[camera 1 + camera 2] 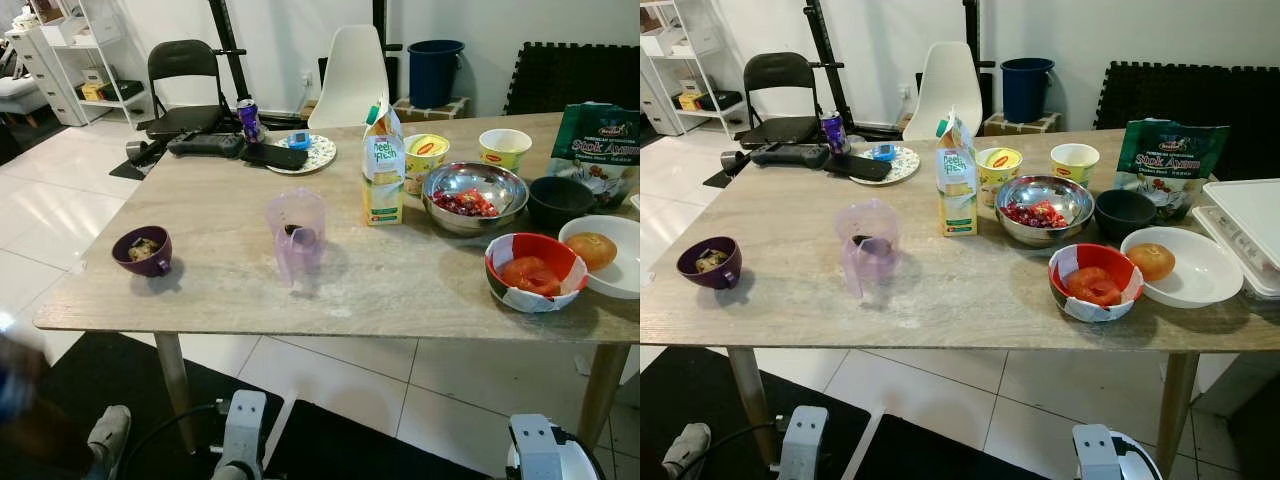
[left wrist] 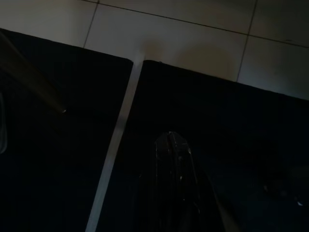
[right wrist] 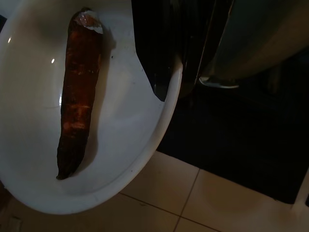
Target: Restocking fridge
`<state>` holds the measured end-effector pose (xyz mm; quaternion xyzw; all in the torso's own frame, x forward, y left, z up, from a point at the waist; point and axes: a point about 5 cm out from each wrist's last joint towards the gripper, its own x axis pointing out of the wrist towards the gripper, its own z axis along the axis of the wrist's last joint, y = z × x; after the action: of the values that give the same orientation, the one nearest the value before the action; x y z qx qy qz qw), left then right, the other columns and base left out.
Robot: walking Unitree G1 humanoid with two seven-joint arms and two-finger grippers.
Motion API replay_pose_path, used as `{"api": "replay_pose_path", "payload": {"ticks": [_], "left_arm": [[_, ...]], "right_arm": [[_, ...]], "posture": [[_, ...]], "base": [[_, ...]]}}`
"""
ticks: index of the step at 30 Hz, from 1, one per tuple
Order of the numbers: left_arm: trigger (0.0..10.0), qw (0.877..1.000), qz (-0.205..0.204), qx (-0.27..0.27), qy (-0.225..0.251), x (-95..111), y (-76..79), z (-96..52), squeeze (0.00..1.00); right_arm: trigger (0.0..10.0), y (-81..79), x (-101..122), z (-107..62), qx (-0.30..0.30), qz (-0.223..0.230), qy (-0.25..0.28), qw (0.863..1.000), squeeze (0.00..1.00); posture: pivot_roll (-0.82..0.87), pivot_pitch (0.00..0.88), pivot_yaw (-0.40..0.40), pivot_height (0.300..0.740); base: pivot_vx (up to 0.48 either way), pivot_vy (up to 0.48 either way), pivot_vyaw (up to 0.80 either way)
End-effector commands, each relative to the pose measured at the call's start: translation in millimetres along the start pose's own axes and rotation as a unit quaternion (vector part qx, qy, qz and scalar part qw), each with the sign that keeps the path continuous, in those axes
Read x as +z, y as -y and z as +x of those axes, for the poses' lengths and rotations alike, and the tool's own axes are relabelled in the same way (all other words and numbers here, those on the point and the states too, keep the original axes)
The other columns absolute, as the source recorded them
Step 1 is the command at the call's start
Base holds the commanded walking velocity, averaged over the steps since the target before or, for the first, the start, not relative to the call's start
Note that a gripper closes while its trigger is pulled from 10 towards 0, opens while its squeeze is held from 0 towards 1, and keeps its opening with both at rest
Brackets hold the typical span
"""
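The right gripper (image 3: pixel 166 72) pinches the rim of a white plate (image 3: pixel 140 145), carrying what looks like a cassava root (image 3: pixel 77 92) low, probably fridge-bound, while the left gripper's (image 2: pixel 176 188) state can't be told.

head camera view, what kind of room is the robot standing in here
Probably a home dining or living area used as a work space: a wooden table on white tiles holds food such as a milk carton and a steel bowl, with a folding chair and shelving behind.
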<state>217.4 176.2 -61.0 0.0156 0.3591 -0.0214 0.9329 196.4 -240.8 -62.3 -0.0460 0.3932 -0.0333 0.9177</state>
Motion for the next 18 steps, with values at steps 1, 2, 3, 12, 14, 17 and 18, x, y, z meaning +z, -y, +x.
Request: {"api": "replay_pose_path", "payload": {"ticks": [1,2,3,12,14,17,18], "left_arm": [[10.0,1.000,-0.012,0.006,-0.014,-8.9,-1.1,-2.5,0.00],[10.0,1.000,-0.005,0.000,-0.015,-9.1,-0.9,-2.6,0.00],[10.0,1.000,0.002,-0.005,-0.015,-9.0,-0.7,-2.7,0.00],[10.0,1.000,0.000,0.011,-0.015,-9.0,-7.6,-3.3,0.00],[10.0,1.000,-0.002,0.015,-0.014,-8.6,-8.7,-3.3,0.00],[10.0,1.000,-0.003,0.016,-0.013,-8.2,-9.5,-3.4,0.00],[10.0,1.000,-0.005,0.016,-0.009,-8.1,-9.9,-4.0,0.00]], "right_arm": [[10.0,-0.4,-5.3,-1.1,-0.003,0.009,-0.009,1.000,0.00],[10.0,0.7,-4.5,-1.1,-0.005,0.015,-0.006,1.000,0.00],[10.0,1.4,-3.9,-1.1,-0.006,0.018,-0.004,1.000,0.00],[10.0,5.0,9.2,2.4,-0.005,0.012,0.005,1.000,0.00],[10.0,5.0,11.5,3.0,-0.005,0.010,0.007,1.000,0.00],[10.0,5.0,14.3,3.6,-0.005,0.011,0.011,1.000,0.00],[10.0,4.6,19.3,4.7,-0.005,0.014,0.019,1.000,0.00]], "posture": [[-0.06,0.106,0.090,0.740],[-0.06,0.108,0.080,0.740],[-0.06,0.108,0.080,0.740],[-0.04,0.102,0.066,0.740],[-0.04,0.102,0.066,0.740],[-0.04,0.102,0.067,0.740],[-0.03,0.102,0.052,0.740]], "base": [[0.000,0.000,0.00],[0.000,0.000,0.00],[0.000,0.000,0.00],[0.000,0.000,0.00],[0.000,0.000,0.00],[0.000,0.000,0.00],[0.000,0.000,0.00]]}}
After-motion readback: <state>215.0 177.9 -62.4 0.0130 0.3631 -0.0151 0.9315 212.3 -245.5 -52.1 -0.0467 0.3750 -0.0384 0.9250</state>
